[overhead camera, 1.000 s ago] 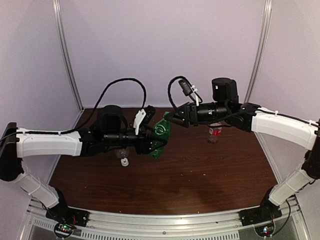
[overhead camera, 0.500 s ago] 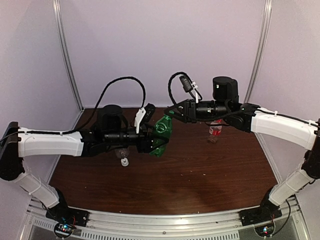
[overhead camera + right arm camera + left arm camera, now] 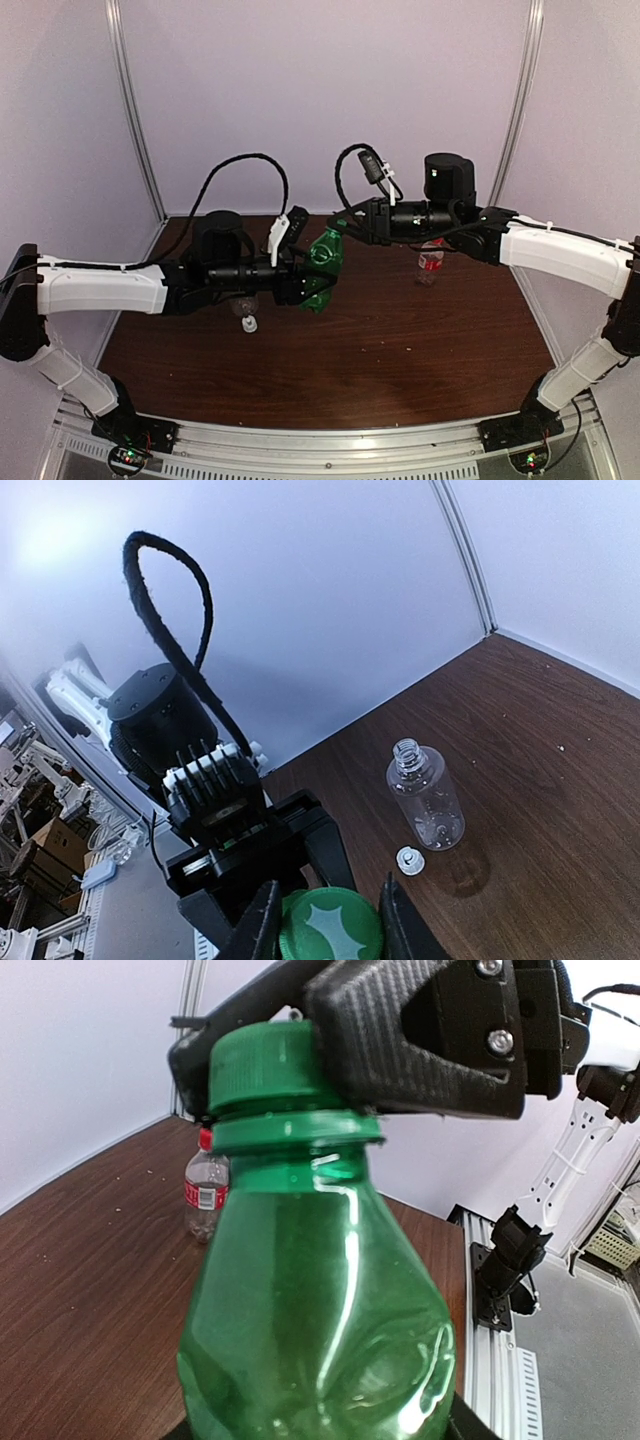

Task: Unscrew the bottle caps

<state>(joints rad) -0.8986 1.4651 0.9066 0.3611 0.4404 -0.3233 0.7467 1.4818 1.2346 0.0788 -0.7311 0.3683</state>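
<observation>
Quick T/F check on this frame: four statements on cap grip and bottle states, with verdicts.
1. The right jaws are closed on the green cap. True.
2. The green bottle lies loose on the table. False: the left jaws hold it by its lower body.
3. The clear bottle has its cap on. False: its neck is open and the white cap lies on the table beside it.
4. The red-label bottle stands upright with its red cap on. True.
</observation>
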